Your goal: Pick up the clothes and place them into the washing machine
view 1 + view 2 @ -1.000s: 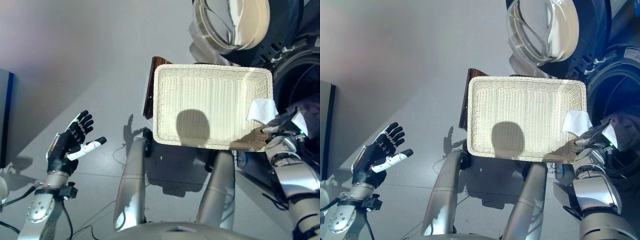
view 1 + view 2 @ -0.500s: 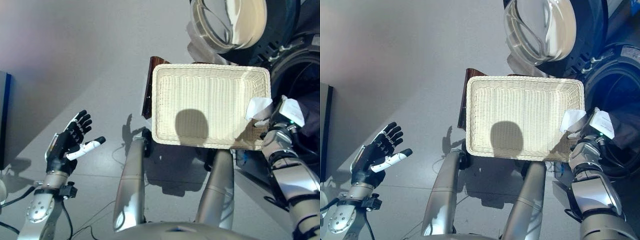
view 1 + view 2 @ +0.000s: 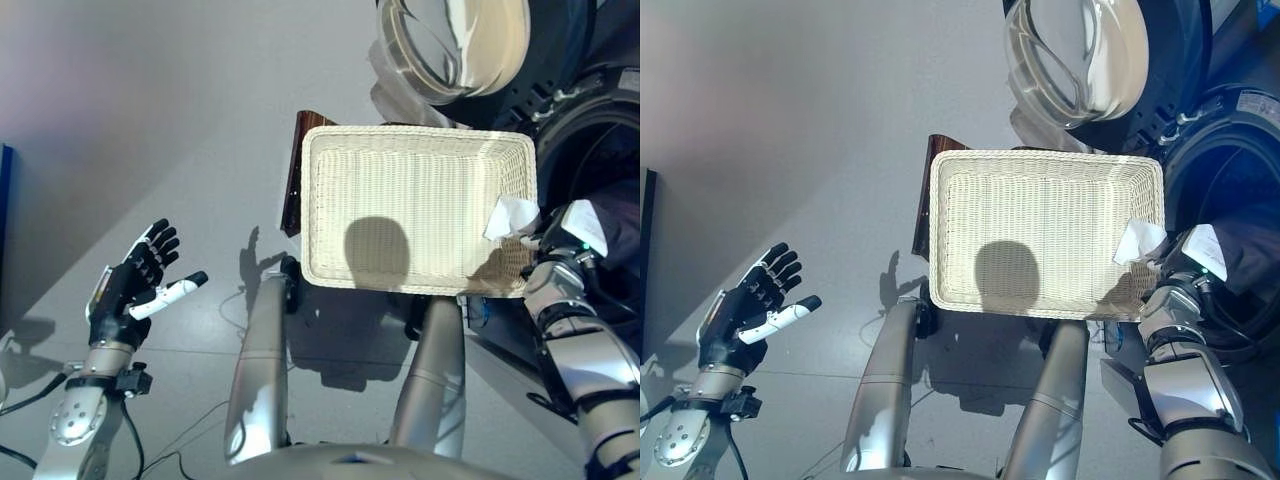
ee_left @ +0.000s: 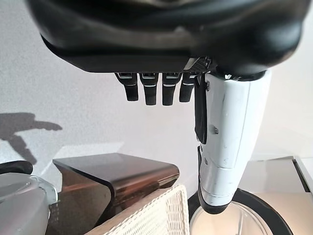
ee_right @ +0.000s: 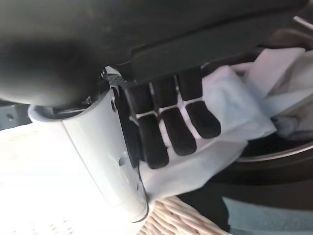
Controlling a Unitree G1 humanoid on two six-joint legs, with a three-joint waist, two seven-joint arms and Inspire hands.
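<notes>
**Right wrist view: white cloth being pinched at basket's edge, drum just beyond**

Right wrist view showed the right hand [image 5: 161, 122] with fingers curled over a white cloth [image 5: 230, 122], thumb closing under it, so the cloth was being gripped, not just touched. Below it sat the wicker rim, and a dark curved drum opening lay right behind the cloth.

Head views placed that cloth [image 3: 510, 216] at the right edge of the wicker basket [image 3: 330, 200], hanging over the rim, with the washing machine opening [image 3: 1230, 200] immediately to the right of it. Judged: the coming move is a short carry rightward, away from the basket, into the drum. The right hand is the only one near; the cloth bunches with no clear long axis.

Left hand [image 3: 140, 285] hung far off to the left above the floor, fingers spread and empty, idle.

Basket interior looked empty in the head views; the wrist view cannot show that. Machine door [image 3: 450, 45] stood open above the basket. Dark fabric seemed to lie inside the drum already, not certain.
</notes>
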